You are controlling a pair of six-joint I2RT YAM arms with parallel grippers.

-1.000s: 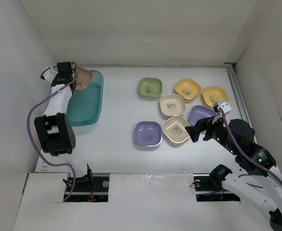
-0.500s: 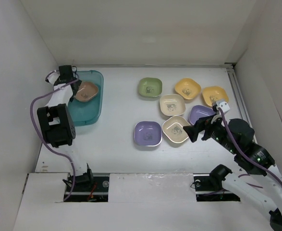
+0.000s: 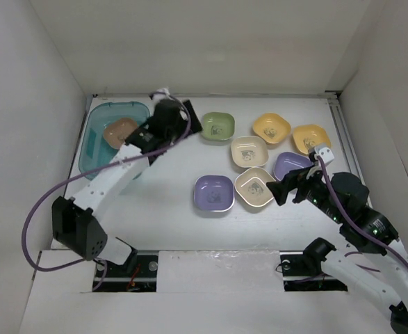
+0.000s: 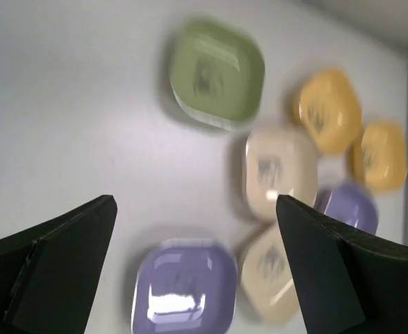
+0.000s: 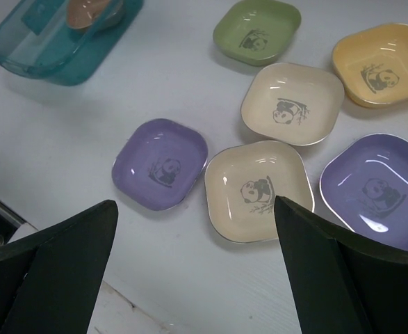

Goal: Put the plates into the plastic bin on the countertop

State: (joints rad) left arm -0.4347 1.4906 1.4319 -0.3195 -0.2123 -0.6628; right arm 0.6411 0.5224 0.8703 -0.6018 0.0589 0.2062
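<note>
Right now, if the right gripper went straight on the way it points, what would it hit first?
Probably the near cream plate, just ahead of the open right gripper. The purple plate lies close beside that line, so I can't be sure.

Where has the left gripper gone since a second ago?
Yes, it moved: the left gripper swung right, away from the teal bin, toward the green plate.
</note>
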